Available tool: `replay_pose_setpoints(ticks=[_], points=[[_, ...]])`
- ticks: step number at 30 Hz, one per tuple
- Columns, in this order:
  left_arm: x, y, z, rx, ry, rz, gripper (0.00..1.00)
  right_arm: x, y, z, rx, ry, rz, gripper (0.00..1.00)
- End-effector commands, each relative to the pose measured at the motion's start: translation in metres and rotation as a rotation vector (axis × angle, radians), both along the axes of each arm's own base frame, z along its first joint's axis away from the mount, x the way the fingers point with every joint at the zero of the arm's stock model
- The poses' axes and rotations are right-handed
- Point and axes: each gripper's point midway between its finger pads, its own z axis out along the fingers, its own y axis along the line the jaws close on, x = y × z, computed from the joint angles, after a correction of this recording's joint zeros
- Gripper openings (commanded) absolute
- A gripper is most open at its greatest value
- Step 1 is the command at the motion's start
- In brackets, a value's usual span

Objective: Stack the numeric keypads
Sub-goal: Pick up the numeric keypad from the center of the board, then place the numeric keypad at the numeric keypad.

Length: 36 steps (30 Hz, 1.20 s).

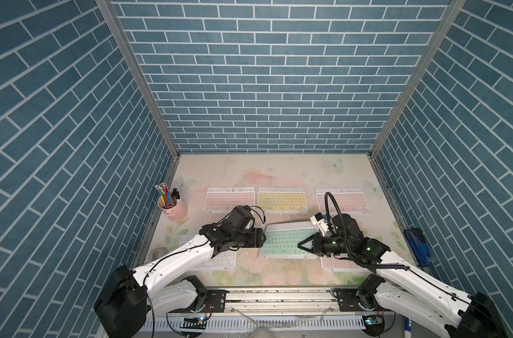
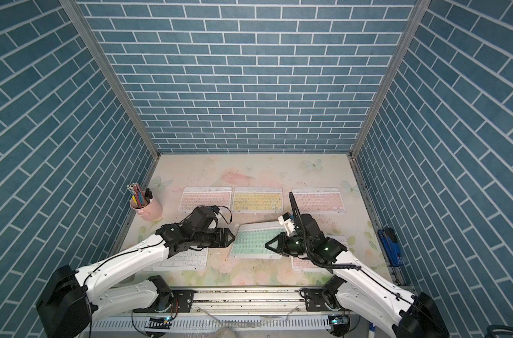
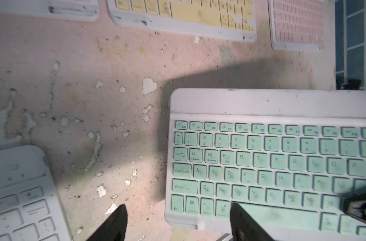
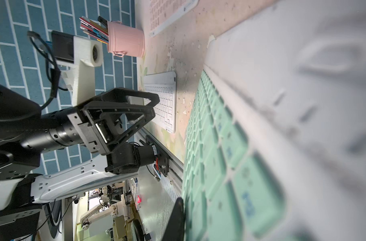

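Nearest, my right pincer (image 1: 302,245) is clamped on the mint keypad (image 1: 281,238), which rides just off the bench (image 1: 249,175) between the white keypad (image 1: 220,262) and a pink keypad (image 1: 337,263); my left pincer (image 3: 178,215) gapes empty at its other end (a thin edge grip sags). I should lift level, steadying with the left, then lower it square onto the yellow keypad (image 1: 281,200) beyond

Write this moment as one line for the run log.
right gripper: shut on mint keypad | left gripper: open, at its left edge | mint keypad: partly raised | stack: none yet
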Motion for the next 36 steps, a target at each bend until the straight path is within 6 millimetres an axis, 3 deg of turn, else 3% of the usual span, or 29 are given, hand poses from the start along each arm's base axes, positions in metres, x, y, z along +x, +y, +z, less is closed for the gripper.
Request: replay_pose_setpoints(ticks=[1, 5, 13, 21, 30, 36], points=[[0.012, 0.012, 0.022, -0.008, -0.027, 0.057, 0.78, 0.013, 0.012, 0.048, 0.091, -0.181, 0.077, 0.0], [0.025, 0.024, 0.044, 0.007, -0.073, 0.078, 0.78, 0.034, 0.017, 0.065, 0.118, -0.231, 0.094, 0.0], [0.045, 0.032, 0.069, -0.002, -0.131, 0.109, 0.79, 0.087, 0.022, 0.055, 0.091, -0.277, 0.136, 0.0], [0.049, 0.03, 0.067, -0.009, -0.132, 0.113, 0.79, 0.143, 0.027, 0.064, 0.187, -0.311, 0.175, 0.0], [0.053, 0.03, 0.061, -0.005, -0.126, 0.117, 0.79, 0.181, 0.02, 0.038, 0.187, -0.237, 0.205, 0.0], [0.055, 0.029, 0.056, -0.002, -0.119, 0.113, 0.79, 0.194, 0.021, 0.017, 0.168, -0.182, 0.227, 0.0]])
